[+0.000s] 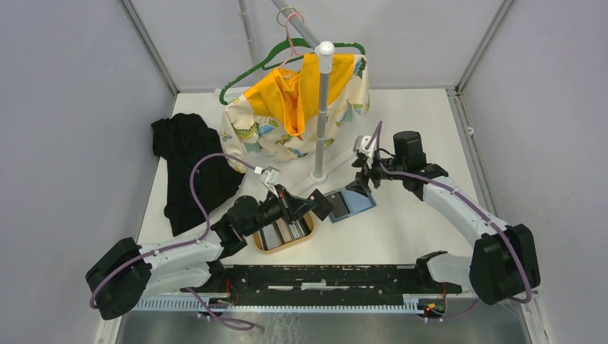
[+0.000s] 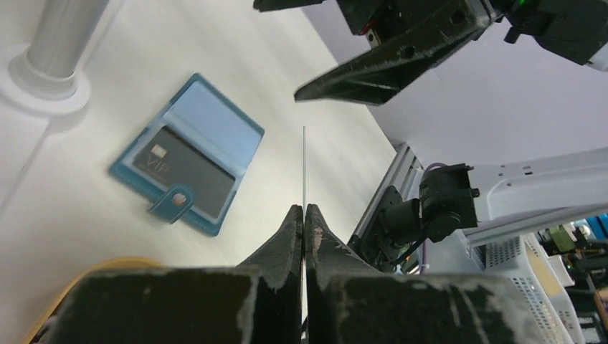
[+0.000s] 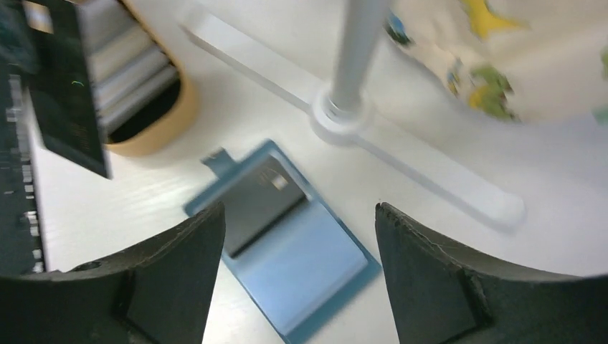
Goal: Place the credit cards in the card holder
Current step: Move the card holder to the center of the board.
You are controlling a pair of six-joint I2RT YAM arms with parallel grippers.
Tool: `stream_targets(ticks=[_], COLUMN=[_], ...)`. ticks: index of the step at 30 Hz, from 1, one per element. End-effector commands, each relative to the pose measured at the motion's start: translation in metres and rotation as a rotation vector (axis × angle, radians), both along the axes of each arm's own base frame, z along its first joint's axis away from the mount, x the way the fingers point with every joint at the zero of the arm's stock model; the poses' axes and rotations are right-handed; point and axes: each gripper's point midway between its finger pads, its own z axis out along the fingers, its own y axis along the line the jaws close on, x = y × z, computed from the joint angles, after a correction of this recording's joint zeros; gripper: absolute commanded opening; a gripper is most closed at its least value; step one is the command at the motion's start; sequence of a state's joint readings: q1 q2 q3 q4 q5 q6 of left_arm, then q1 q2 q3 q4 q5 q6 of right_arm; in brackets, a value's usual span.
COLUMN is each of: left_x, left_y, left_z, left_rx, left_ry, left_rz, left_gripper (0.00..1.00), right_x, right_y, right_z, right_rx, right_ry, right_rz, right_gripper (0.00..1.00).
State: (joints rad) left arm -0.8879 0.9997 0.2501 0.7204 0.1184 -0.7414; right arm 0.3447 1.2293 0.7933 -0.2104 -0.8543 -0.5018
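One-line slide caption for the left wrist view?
Left pincer pinches a card edge-on near the open card holder, a black card inside.

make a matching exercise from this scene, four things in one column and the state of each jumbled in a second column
Column one
1. left gripper
2. right gripper
3. card holder
4. wooden tray

Column two
A. lies open on the table, one dark card inside
B. jaws wide open, above the holder
C. has a row of cards in it
D. shut on a black card

Pairs: 1-D, 2-B, 3-A, 4-C
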Motion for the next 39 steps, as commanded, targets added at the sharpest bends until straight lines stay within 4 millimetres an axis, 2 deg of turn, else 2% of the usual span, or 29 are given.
stream_targets(ticks=[1, 4, 10, 14, 17, 22, 26, 33, 39], left_x=[0.012, 0.015, 0.017, 0.022, 0.024, 0.028, 0.034, 0.039, 0.034], left_y=[0.006, 0.005, -0.002, -0.010, -0.017, -0.026, -0.036, -0.054, -0.070], left_z=[-0.007, -0.010, -0.017, -0.018, -0.019, -0.017, -0.023, -0.038, -0.045], left_rx=[0.004, 0.003, 0.007, 0.006, 0.001, -0.032, -0.034, -0.034, -0.004], left_ry=[0.092, 0.115, 0.152, 0.167, 0.178, 0.190, 0.223, 0.278, 0.280], left_rz=[0.093, 0.104, 0.098, 0.091, 0.081, 0.070, 0.065, 0.051, 0.020], left_gripper=[0.02, 0.02, 0.02, 0.02, 0.02, 0.02, 0.02, 0.02, 0.02], right_x=[0.040, 0.052, 0.066, 0.084, 0.084, 0.071, 0.049, 0.004, -0.015], right_y=[-0.035, -0.040, -0.018, -0.014, -0.009, -0.013, -0.018, -0.033, -0.045], right_z=[-0.038, -0.060, -0.072, -0.086, -0.102, -0.124, -0.137, -0.143, -0.145], right_rx=[-0.162, -0.204, -0.153, -0.174, -0.179, -0.220, -0.260, -0.302, -0.339], right_ry=[0.035, 0.094, 0.267, 0.307, 0.373, 0.429, 0.478, 0.507, 0.507], right_rz=[-0.236, -0.301, -0.308, -0.333, -0.316, -0.289, -0.242, -0.193, -0.184], right_gripper=[0.80, 0.77, 0.62, 0.63, 0.62, 0.62, 0.56, 0.51, 0.47])
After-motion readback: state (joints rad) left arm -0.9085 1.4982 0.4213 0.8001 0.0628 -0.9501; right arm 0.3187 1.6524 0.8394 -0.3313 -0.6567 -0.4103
